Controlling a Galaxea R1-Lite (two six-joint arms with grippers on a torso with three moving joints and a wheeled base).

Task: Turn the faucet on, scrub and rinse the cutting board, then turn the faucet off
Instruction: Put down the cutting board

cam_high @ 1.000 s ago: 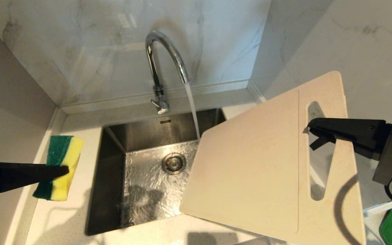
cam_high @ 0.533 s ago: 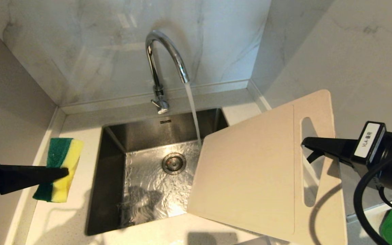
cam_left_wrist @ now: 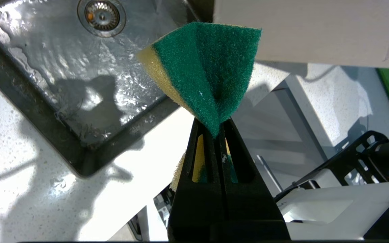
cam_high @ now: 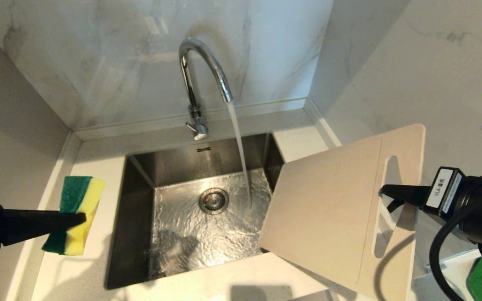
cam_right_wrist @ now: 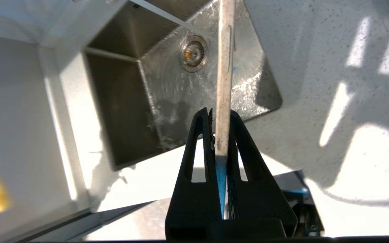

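My right gripper (cam_high: 385, 193) is clamped on the cutting board (cam_high: 329, 209) at its slot handle, holding it tilted in the air over the sink's (cam_high: 136, 217) right edge, clear of the stream from the faucet (cam_high: 201, 71). My left gripper (cam_high: 80, 217) is pinched tight on the sponge (cam_high: 75, 213) above the counter's left side. The thin board sits edge-on between my fingers (cam_right_wrist: 199, 135); I judge that scrubbing pressure far from the grip could twist it loose.

The faucet (cam_high: 201, 79) stood behind the sink (cam_high: 140, 175). The sponge (cam_high: 75, 219) hung left of the sink; the cutting board (cam_high: 333, 217) hung over its right edge.
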